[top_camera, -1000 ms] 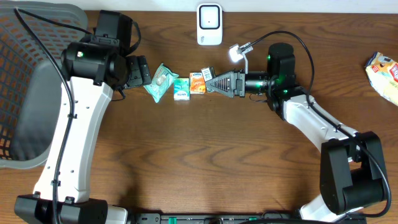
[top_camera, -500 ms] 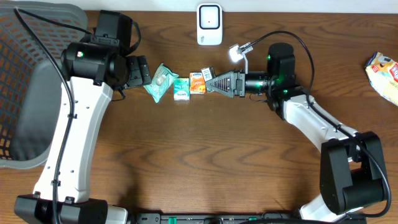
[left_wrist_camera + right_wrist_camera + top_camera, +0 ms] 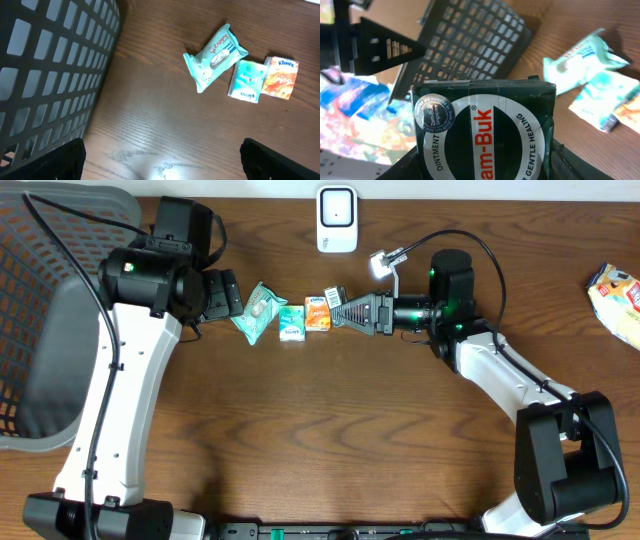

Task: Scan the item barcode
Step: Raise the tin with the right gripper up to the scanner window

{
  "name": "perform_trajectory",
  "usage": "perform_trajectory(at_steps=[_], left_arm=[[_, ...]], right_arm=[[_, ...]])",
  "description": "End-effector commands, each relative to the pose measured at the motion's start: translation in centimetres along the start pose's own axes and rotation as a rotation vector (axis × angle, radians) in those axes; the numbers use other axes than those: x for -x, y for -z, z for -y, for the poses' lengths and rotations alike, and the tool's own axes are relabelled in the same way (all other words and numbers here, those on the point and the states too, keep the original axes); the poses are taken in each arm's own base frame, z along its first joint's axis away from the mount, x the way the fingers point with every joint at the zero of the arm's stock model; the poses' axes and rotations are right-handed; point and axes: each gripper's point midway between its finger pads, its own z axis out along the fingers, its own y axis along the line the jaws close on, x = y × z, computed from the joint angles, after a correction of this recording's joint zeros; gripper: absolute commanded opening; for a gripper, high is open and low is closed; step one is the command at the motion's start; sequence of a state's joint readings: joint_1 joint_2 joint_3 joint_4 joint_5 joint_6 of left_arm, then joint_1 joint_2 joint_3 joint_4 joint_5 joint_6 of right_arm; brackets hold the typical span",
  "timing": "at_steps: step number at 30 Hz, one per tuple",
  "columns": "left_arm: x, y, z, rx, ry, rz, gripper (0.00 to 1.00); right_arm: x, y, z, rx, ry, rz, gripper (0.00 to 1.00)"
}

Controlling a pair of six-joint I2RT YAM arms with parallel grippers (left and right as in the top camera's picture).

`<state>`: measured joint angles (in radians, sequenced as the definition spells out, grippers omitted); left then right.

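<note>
The overhead camera looks straight down on the worktop [image 3: 320,430]. The right wrist camera sits close behind a green box [image 3: 485,135]. All three see the teal pack [image 3: 259,311].

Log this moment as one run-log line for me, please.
right fingers: shut on dark green Zam-Buk ointment box | left fingers: open, empty | white rectangular scanner: just beyond box

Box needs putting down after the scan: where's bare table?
Bare: the wide table stretch in front of the item row, between left arm and right arm; also right arm to snack bag. Crowded: wipes, teal pack, orange pack and the held box, below the scanner.
</note>
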<state>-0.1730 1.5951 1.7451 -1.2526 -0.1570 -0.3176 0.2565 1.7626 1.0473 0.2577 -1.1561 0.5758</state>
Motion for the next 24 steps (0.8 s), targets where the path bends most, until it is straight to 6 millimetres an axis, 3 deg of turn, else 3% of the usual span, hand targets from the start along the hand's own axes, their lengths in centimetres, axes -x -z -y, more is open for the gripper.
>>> perform_trajectory(at_steps=[1, 6, 7, 10, 16, 20, 24], left_arm=[[-0.1, 0.0, -0.3, 0.014, 0.009, 0.0, 0.98], [-0.1, 0.0, -0.3, 0.014, 0.009, 0.0, 0.98], [-0.1, 0.0, -0.3, 0.014, 0.009, 0.0, 0.98], [-0.1, 0.0, -0.3, 0.014, 0.009, 0.0, 0.98], [-0.1, 0.0, -0.3, 0.014, 0.009, 0.0, 0.98], [-0.1, 0.0, -0.3, 0.014, 0.009, 0.0, 0.98], [-0.1, 0.0, -0.3, 0.014, 0.009, 0.0, 0.98]], right_arm=[[0.7, -0.1, 1.2, -0.089, 0.038, 0.036, 0.47], [-0.2, 1.2, 6.7, -0.383, 0.002, 0.058, 0.44], [-0.5, 2.0, 8.6, -0.493, -0.003, 0.064, 0.41], [-0.9, 3.8, 11.3, -0.673, -0.01, 0.069, 0.39], [-2.0, 6.2, 13.9, -0.873, 0.064, 0.007, 0.43], [-2.5, 9.0, 15.8, -1.065, 0.109, -0.032, 0.41], [-1.9, 10.2, 16.3, -1.141, 0.208, -0.065, 0.41]])
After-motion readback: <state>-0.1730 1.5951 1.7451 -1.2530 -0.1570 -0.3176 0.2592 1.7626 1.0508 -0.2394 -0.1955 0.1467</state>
